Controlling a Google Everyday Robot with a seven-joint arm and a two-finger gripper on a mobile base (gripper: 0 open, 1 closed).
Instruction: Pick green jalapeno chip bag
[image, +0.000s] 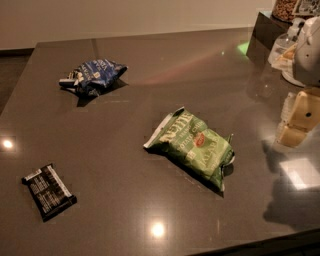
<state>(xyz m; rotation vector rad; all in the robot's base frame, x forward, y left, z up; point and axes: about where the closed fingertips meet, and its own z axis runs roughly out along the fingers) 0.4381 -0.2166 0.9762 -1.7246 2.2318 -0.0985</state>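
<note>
Tabletop (100, 130), dark and glossy, fills nearly the whole view. Its far edge runs along the pale wall, its left edge slants down towards the floor, and its near edge cuts across the lower right corner.

The green jalapeno chip bag (192, 145) lies flat near the middle, a little to the right. Its long axis runs diagonally, with one sealed end towards the far left and the other towards the near right. It is puffed with air, so it likely sits high enough to be taken from above. Bare surface surrounds it on every side, and it is well clear of every edge.

The end effector (298, 119), a beige piece at the right margin, hangs above the tabletop beside the bag and apart from it. It touches nothing, and I cannot tell whether it is spread or pressed together. The stretch between it and the bag is unobstructed, which suggests an easy sideways approach.

The dark blue chip bag (95, 76) lies crumpled at the far left, well apart from the green one.

The flat black wrapped bar (48, 191) sits near the left edge, also well out of the way.
</note>
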